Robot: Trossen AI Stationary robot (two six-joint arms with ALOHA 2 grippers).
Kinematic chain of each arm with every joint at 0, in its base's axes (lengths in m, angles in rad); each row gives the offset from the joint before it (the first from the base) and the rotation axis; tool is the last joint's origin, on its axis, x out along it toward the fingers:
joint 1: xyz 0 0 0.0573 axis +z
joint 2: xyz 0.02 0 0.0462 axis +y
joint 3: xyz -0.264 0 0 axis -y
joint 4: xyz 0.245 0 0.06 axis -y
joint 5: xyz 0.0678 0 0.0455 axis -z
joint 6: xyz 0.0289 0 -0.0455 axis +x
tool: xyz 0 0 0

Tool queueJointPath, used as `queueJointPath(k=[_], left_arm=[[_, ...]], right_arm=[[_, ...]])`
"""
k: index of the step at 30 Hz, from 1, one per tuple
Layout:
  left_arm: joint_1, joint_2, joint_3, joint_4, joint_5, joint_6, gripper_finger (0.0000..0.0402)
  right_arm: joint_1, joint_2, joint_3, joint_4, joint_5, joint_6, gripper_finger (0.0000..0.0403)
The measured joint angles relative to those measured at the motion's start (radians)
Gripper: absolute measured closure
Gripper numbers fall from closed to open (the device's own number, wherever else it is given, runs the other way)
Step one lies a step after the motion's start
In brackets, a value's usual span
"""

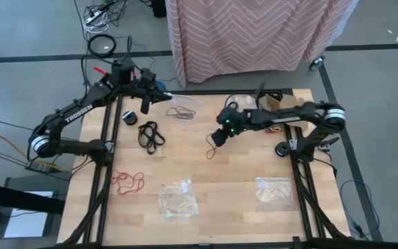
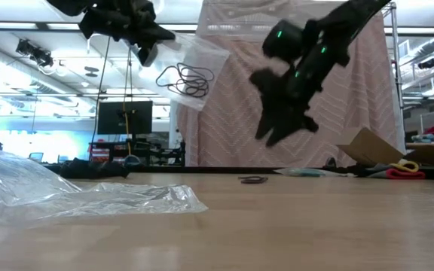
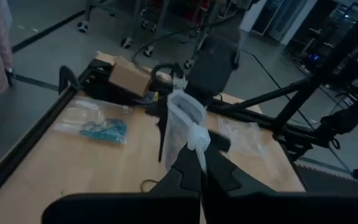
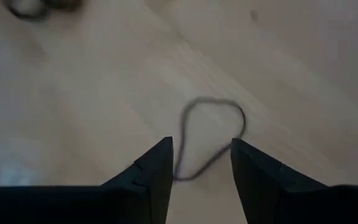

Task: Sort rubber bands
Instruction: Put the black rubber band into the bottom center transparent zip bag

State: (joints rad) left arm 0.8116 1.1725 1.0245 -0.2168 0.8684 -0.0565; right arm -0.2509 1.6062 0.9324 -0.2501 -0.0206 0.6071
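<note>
the left gripper (image 1: 163, 93), upper left of the high view, is clamped on a clear plastic bag (image 1: 184, 106) holding dark loops, lifted off the surface (image 1: 226, 173). below it, left of centre, lie black rubber bands (image 1: 150, 133); red rubber bands (image 1: 127, 181) lie lower left. two more clear bags (image 1: 178, 198) lie along the bottom. at centre the right gripper (image 1: 218, 137) hovers with fingers parted and nothing between them, over a single dark rubber band (image 4: 209, 138) flat on the wood. teal rubber bands (image 3: 104, 129) lie in a bag near the surface's edge in the left wrist view.
</note>
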Motion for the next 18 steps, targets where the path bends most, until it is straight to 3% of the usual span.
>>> queueJointPath(k=[11,13,16,18], left_arm=[[0.000,-0.001,0.000,0.000,-0.005,-0.002,0.0402],[0.000,-0.001,0.000,0.000,-0.005,-0.003,0.0402],[0.000,-0.001,0.000,-0.002,-0.005,-0.003,0.0402],[0.000,-0.001,0.000,-0.002,-0.006,-0.002,0.0402]], right_arm=[[-0.020,0.258,0.066,-0.016,-0.008,0.065,0.0286],[-0.008,0.260,0.068,-0.029,0.004,0.070,0.0310],[0.005,0.245,0.062,-0.038,0.042,0.046,0.0382],[0.005,0.224,0.061,-0.041,0.038,0.055,0.0394]])
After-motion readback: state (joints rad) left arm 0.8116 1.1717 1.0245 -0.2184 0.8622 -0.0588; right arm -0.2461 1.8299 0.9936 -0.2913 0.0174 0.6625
